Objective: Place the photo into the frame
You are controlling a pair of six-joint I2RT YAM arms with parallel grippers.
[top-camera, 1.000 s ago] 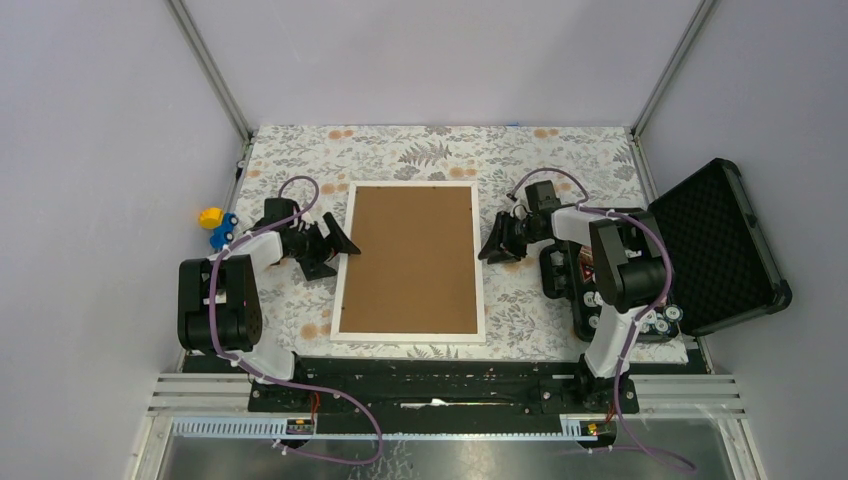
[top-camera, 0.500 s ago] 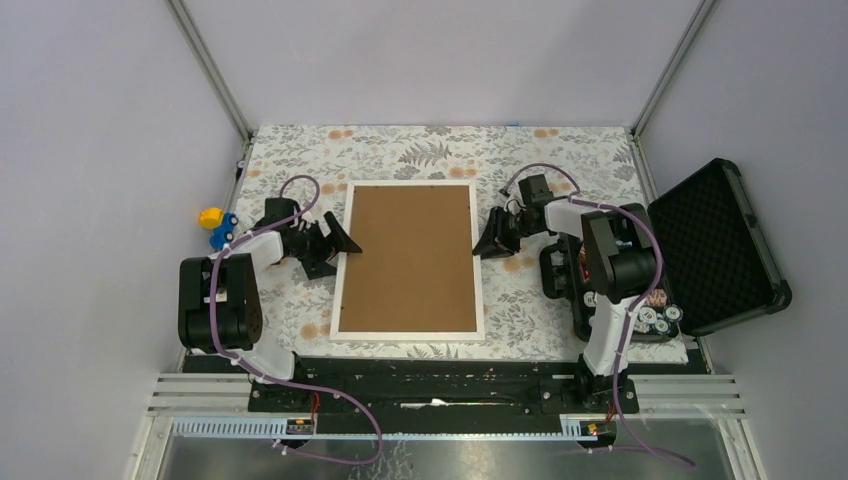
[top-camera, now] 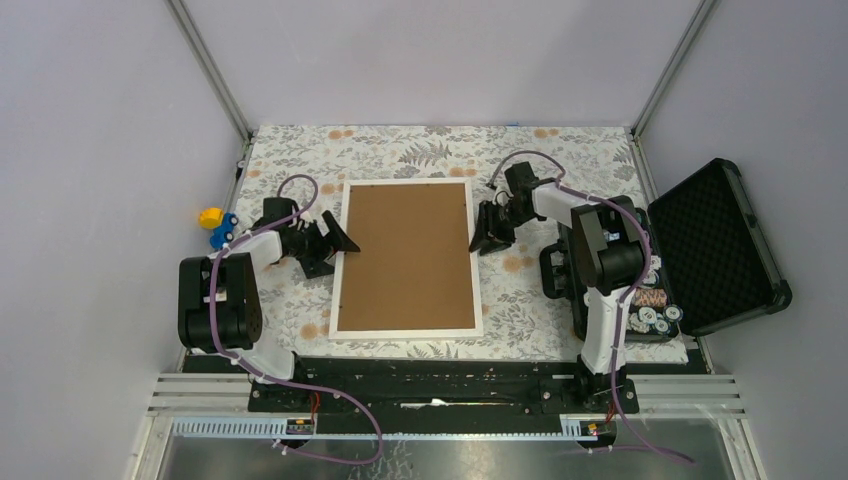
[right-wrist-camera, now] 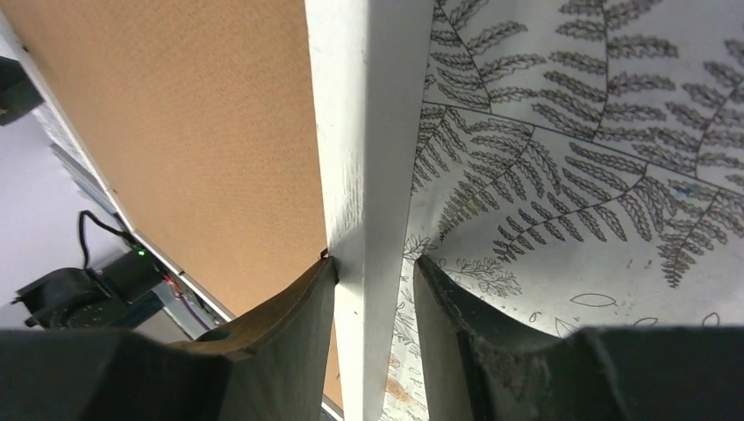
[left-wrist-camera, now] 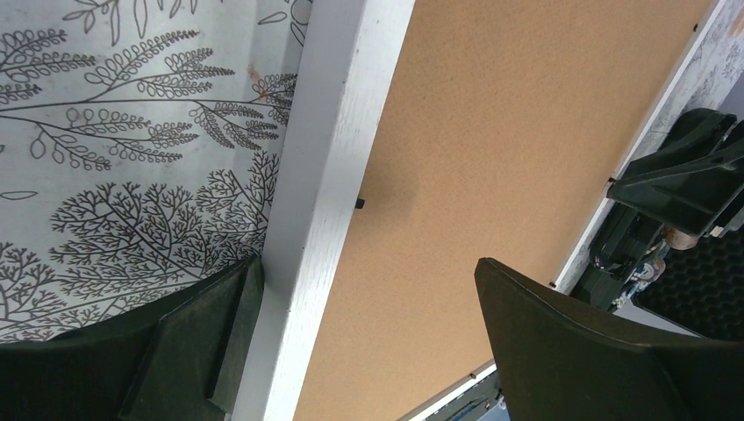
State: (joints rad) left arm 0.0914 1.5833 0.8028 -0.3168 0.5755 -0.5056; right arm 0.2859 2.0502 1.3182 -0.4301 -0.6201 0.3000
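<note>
The frame (top-camera: 340, 272) lies face down in the middle of the table, its white rim around a brown backing board (top-camera: 408, 258). The photo is hidden. My left gripper (top-camera: 335, 243) is open wide across the frame's left rail (left-wrist-camera: 325, 158): one finger sits outside on the cloth, the other hovers over the board. My right gripper (top-camera: 487, 232) straddles the right rail (right-wrist-camera: 368, 132) with its jaws partly closed. Its inner finger (right-wrist-camera: 298, 307) touches the rail, and a sliver of cloth shows between the rail and the outer finger (right-wrist-camera: 456, 307).
An open black case (top-camera: 715, 245) with small items in its tray stands at the right edge, beside the right arm. A yellow and blue toy (top-camera: 215, 225) sits just off the table's left side. A floral cloth (top-camera: 420, 150) covers the table.
My right gripper moved left and farther back onto the frame's right rail. The frame slid slightly left. The left arm stayed still.
</note>
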